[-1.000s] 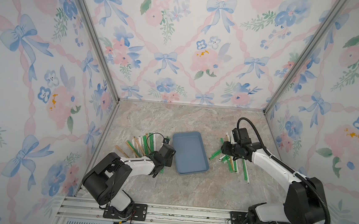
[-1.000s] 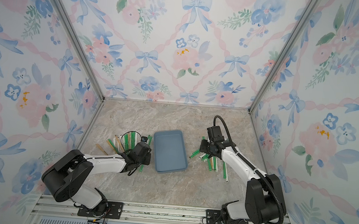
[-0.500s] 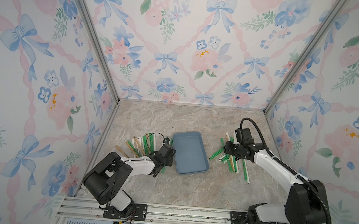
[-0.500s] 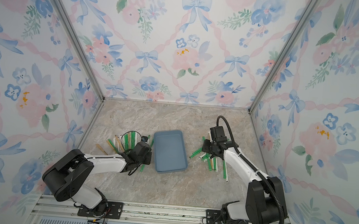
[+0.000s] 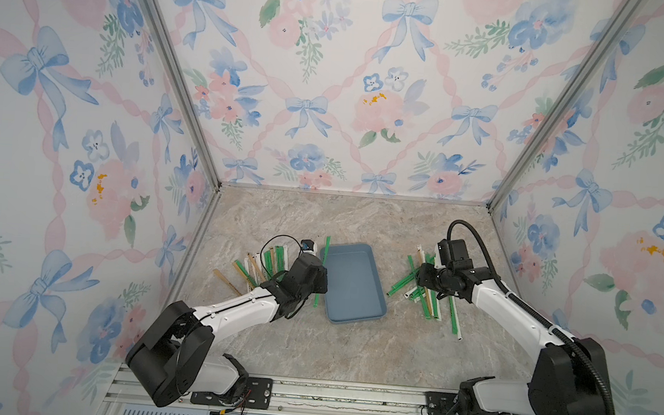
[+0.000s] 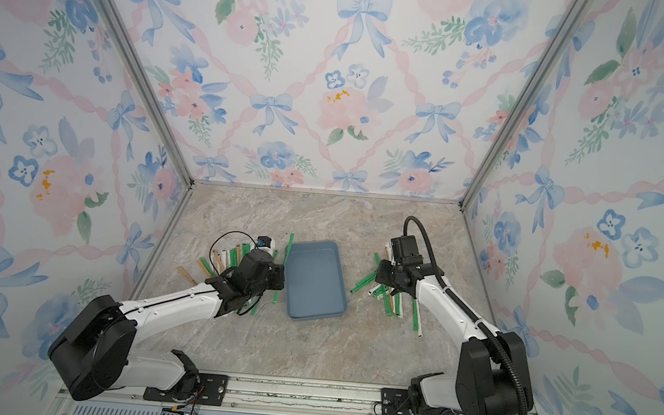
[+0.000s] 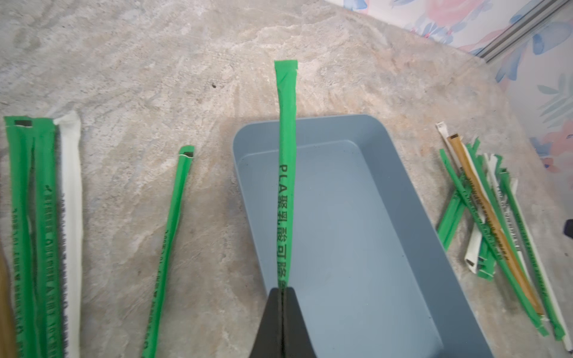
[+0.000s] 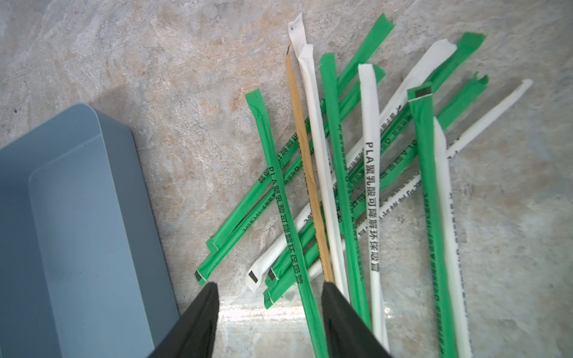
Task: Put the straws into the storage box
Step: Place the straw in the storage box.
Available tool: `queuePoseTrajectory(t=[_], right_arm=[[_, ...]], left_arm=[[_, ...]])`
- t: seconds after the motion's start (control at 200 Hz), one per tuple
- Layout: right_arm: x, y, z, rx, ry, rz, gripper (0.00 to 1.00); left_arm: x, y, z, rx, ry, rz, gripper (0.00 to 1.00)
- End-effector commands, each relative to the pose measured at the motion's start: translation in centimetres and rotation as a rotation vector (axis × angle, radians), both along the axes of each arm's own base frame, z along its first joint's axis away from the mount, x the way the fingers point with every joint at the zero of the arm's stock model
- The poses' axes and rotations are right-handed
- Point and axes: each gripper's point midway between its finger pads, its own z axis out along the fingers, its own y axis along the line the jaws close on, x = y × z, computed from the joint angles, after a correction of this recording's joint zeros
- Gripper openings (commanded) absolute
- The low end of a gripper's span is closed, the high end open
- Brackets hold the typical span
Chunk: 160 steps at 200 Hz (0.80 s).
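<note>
My left arm (image 5: 233, 310) reaches forward and low, the left gripper (image 7: 282, 289) pinched tight, jaws together. My right arm (image 5: 516, 312) stretches inward, the right gripper (image 8: 269, 288) pointing down, jaws apart.

One storage box (image 5: 353, 321) on the worktop (image 5: 350, 360); two arms (image 5: 233, 314), each with one tool, the left tool (image 7: 282, 291) and the right tool (image 8: 269, 285). The straws (image 8: 369, 186) heaped beside the right tool number thirteen as far as overlaps allow: seven green, five white, one tan; away from that heap the left wrist view shows four green, one white, one tan.
</note>
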Motion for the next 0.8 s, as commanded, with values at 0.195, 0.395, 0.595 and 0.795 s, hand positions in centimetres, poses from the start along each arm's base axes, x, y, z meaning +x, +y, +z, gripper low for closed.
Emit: queuePoseTrajectory(t=[0.195,0.395,0.595,0.795], right_arm=[[-0.1,0.0,-0.8,0.036,0.021,-0.039,0.55],[0.4,0.3,-0.9,0.041,0.027,-0.040,0.55],[0.9,2.1,-1.4,0.028,0.045,0.011,0.54],[1.7,2.8,-2.2,0.014,0.066,-0.003,0.53]], left_arm=[[-0.4,-5.4,-1.8,-0.153,0.112,-0.056,0.00],[-1.0,-5.5,-3.1,-0.158,0.142,-0.031,0.00],[0.0,-5.2,-2.3,-0.166,0.106,0.015,0.00],[0.0,-6.1,-3.8,-0.165,0.153,0.002,0.00]])
